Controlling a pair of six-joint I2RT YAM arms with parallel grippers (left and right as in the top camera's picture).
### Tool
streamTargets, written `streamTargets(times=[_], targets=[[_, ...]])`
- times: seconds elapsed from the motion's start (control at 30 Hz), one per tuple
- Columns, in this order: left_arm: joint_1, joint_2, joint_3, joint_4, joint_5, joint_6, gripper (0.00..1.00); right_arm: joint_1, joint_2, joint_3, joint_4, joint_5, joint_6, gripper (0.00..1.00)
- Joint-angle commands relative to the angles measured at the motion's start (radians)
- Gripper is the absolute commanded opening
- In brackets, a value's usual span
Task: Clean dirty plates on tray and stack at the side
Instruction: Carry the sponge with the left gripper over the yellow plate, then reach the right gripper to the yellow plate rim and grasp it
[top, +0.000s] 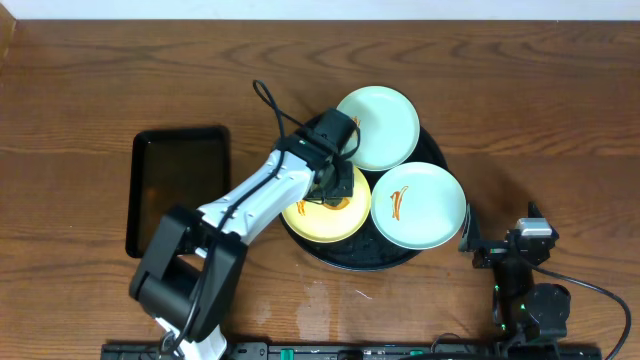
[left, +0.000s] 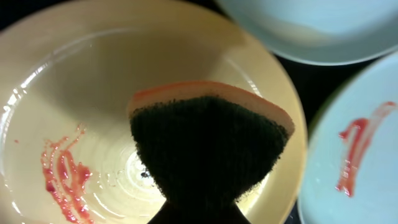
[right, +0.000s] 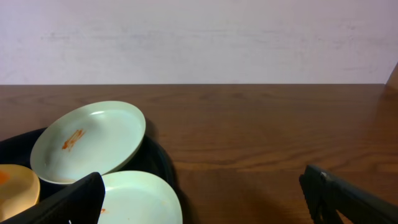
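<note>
- Round tray (top: 360, 258), black and glossy, sits at mid-table on the wood-grain tabletop (top: 100, 80). It holds all three plates, none stacked.
- Yellow plate (left: 93, 93): on the tray's left part. It carries a red-orange smear (left: 62, 180) on its left side, with wet sheen in the well.
- Far mint plate (top: 378, 127): at the tray's far edge, tilted, with its rim overhanging the tray. The right wrist view shows a faint orange mark on it.
- Near mint plate (top: 418, 205): on the tray's right part, just beside the yellow plate. It has an orange streak (top: 398, 203) near its centre.
- Left gripper (top: 335, 182): closed on a sponge (left: 208, 149), whose dark green scouring face is towards the camera, with an orange backing behind. The sponge sits over the yellow plate's middle, right of the smear; contact with the plate cannot be judged.
- Right gripper (right: 202, 186): fingers spread wide, holding nothing, well above the tabletop to the right of the tray.
- Rectangular tray (top: 180, 190): black, on the table well left of the round tray.
</note>
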Motion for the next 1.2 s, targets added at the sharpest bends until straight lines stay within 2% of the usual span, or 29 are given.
streamTargets(times=[0.0,0.23,0.37,0.5,0.57,0.63,0.77,0.83,0.97,1.1,1.17], targets=[[-0.015,0.021,-0.003,0.006,-0.043,-0.071,0.08,-0.005,-0.001,-0.001,-0.003,-0.003,-0.01,0.99],[-0.014,0.021,-0.003,0.024,-0.043,-0.071,0.08,-0.004,-0.001,-0.001,0.052,-0.077,0.043,0.99],[-0.014,0.021,-0.003,0.024,-0.043,-0.071,0.08,-0.004,-0.001,-0.001,0.219,-0.179,0.061,0.99],[-0.014,0.021,-0.003,0.026,-0.043,-0.071,0.08,-0.005,0.012,0.012,0.45,-0.142,0.06,0.99],[-0.013,0.021,-0.003,0.029,-0.043,-0.07,0.08,-0.005,0.039,0.055,0.483,-0.099,0.048,0.99],[-0.011,0.021,-0.003,0.031,-0.043,-0.07,0.08,-0.005,0.094,0.142,0.431,-0.087,-0.013,0.99],[-0.004,0.021,-0.003,0.031,-0.043,-0.069,0.08,-0.011,0.304,0.442,0.126,-0.079,-0.136,0.99],[-0.001,0.021,-0.003,0.032,-0.043,-0.07,0.08,-0.023,0.491,0.678,-0.088,-0.079,-0.167,0.99],[0.003,0.021,-0.003,0.032,-0.043,-0.07,0.08,-0.029,0.771,1.02,-0.335,-0.108,-0.167,0.99],[0.004,0.021,-0.003,0.032,-0.043,-0.07,0.08,-0.028,0.987,1.264,-0.406,-0.359,-0.115,0.99],[0.004,0.021,-0.003,0.032,-0.043,-0.07,0.08,-0.028,1.048,1.305,-0.378,-0.49,-0.116,0.99]])
